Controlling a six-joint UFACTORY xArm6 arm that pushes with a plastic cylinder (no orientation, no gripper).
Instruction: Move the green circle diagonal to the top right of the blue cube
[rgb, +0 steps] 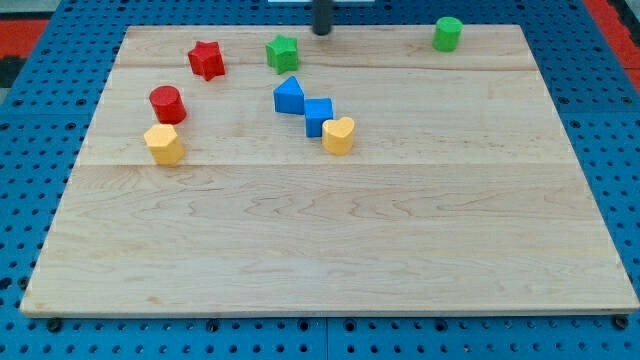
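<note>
Yellow heart (338, 135) touches blue cube (318, 116) — risk: green circle (447, 33), 2 o'clock, overshoots; my tip (322, 30) — bare rod, grips nothing.

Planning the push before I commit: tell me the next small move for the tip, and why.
Probably slide my tip toward the view's right along the top edge, to beyond the green circle. The circle sits far toward the view's right of the blue cube, so pushing it leftward needs the tip on its far side.

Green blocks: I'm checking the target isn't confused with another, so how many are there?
2. The green circle sits at the board's top right; the green star is at top centre, left of my tip. None seem hidden.
</note>
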